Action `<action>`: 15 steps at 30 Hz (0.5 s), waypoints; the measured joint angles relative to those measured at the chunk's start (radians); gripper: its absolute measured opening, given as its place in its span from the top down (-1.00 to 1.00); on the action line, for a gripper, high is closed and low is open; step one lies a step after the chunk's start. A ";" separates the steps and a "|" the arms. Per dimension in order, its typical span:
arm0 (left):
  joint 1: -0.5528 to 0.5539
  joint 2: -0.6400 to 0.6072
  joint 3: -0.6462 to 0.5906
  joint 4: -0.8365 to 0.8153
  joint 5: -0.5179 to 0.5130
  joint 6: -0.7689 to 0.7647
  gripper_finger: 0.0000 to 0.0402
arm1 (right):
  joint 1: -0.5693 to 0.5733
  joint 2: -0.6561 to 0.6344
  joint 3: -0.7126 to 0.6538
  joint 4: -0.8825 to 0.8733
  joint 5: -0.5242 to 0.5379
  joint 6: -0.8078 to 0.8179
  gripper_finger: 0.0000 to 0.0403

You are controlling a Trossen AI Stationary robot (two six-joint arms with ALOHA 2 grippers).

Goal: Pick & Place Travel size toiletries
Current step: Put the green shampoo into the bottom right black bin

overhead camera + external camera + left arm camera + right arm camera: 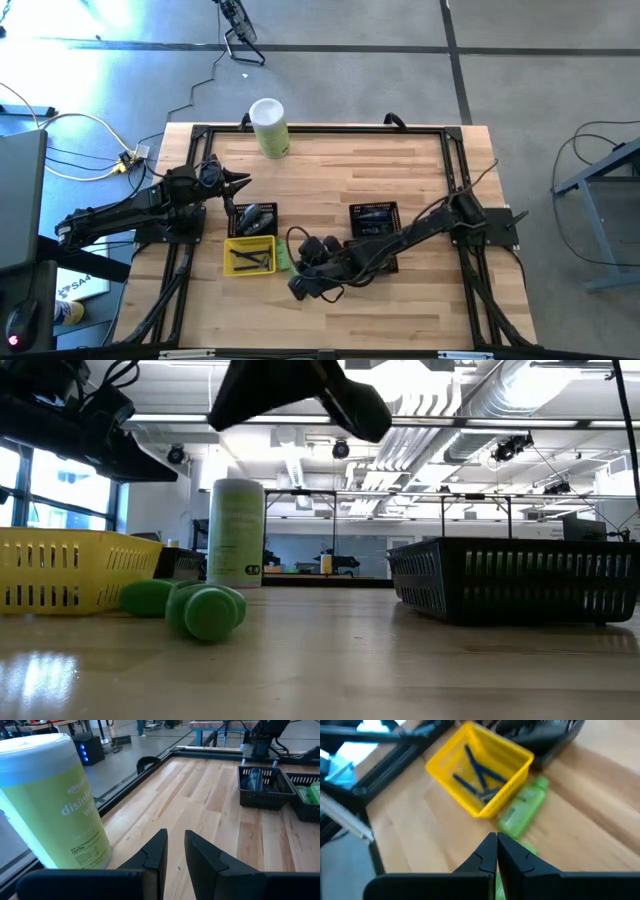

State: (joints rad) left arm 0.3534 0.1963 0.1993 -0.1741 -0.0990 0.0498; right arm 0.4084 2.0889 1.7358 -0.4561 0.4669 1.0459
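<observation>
Pale butcher-block wooden table [400,180] framed by a black metal rail, wide bare boards across the far middle and along the near edge. Tall pale-green canister with a white lid [269,127] upright close to the far rail, left of centre.

Left gripper [240,181] hovering over the left part of the table, near side of the canister, fingers [155,852] nearly together with a thin gap showing, nothing between them. Open board ahead of it in the left wrist view, running to the two baskets.

Shallow yellow slotted plastic tray [249,254] near the left-centre, dark slim tubes [480,775] lying crossed inside. Black mesh basket [254,219] touching the tray's far side, dark items inside, hard to tell apart. Second black mesh basket [375,218] right of centre, well apart from the first, clear wood between them.

Small bright green bottles [522,810] lying on their sides on the board just beside the tray's right wall, one close against it; in the low view, rounded green ends [205,610] side by side right of the tray.

Right gripper [300,290] low over the near-centre boards, just nearside of the green bottles, jaws pressed together, empty. Bare table toward the near edge.
</observation>
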 joint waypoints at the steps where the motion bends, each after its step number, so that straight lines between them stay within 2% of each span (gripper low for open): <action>1: 0.000 0.000 0.000 0.000 0.000 0.000 0.69 | -0.006 0.001 -0.001 0.000 -0.027 -0.005 0.98; 4: 0.000 0.000 0.000 -0.001 0.000 -0.001 0.69 | -0.024 -0.002 0.001 0.017 -0.102 -0.055 0.98; 15: 0.000 0.000 0.000 -0.008 0.000 -0.001 0.69 | -0.073 -0.002 0.001 0.028 -0.225 -0.284 0.98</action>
State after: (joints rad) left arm 0.3534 0.1963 0.1993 -0.1818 -0.0986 0.0486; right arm 0.3352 2.0869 1.7363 -0.4284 0.2415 0.7617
